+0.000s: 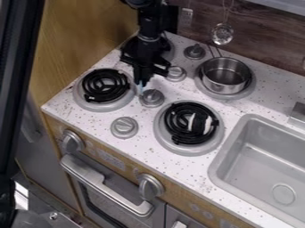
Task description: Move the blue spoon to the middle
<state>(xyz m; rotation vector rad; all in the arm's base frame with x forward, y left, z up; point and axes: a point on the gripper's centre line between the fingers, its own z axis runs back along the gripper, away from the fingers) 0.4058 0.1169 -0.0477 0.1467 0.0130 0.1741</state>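
The black gripper [142, 80] hangs down over the stove top, between the left front burner and a small grey knob. A small light-blue piece, which looks like part of the blue spoon [140, 84], shows at its fingertips, and the gripper appears shut on it. The rest of the spoon is hidden by the gripper and cannot be made out.
The left burner [105, 85] and right front burner [189, 122] flank the grey knob [152, 98]; a small black-and-white item [200, 123] lies on the latter. A metal pot [225, 75] stands on the back right burner. The sink [268, 162] is at the right.
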